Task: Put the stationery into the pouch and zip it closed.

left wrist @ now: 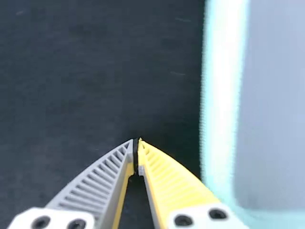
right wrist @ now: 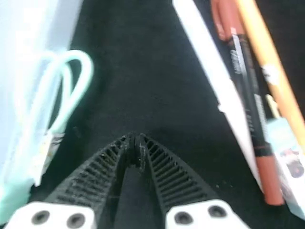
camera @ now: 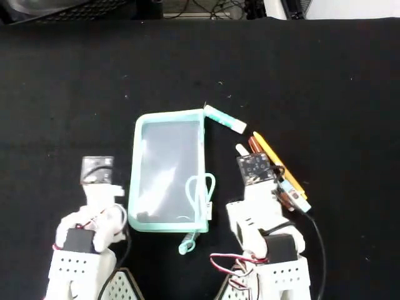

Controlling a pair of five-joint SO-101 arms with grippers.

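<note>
Just beside the right arm's jaws, on the side away from the translucent rectangular pouch with mint-green trim [camera: 169,172], lies the loose stationery. A brown pen [right wrist: 248,109], an orange pencil [right wrist: 267,62] and a white pen [right wrist: 214,81] lie bundled together on the black cloth counter [camera: 312,75]. Their long axes run on one slant, from near the pouch's far corner back toward the right arm [camera: 265,219], so they lie roughly alongside the jaws, not across them. A white marker with a mint cap [camera: 225,119] rests just beside that far corner.

The pouch lies flat between the two arms, and its long side with the mint cord loop [right wrist: 62,90] faces the right arm. The right arm's jaws are clenched on nothing, over bare cloth between loop and pens. The left arm's jaws, likewise clenched and empty, sit just beside the pouch's opposite long edge [left wrist: 224,95]. The right arm is judged the nearer to the stationery; its jaws would have to part and turn across the pens. Whether the zip stands open cannot be told.
</note>
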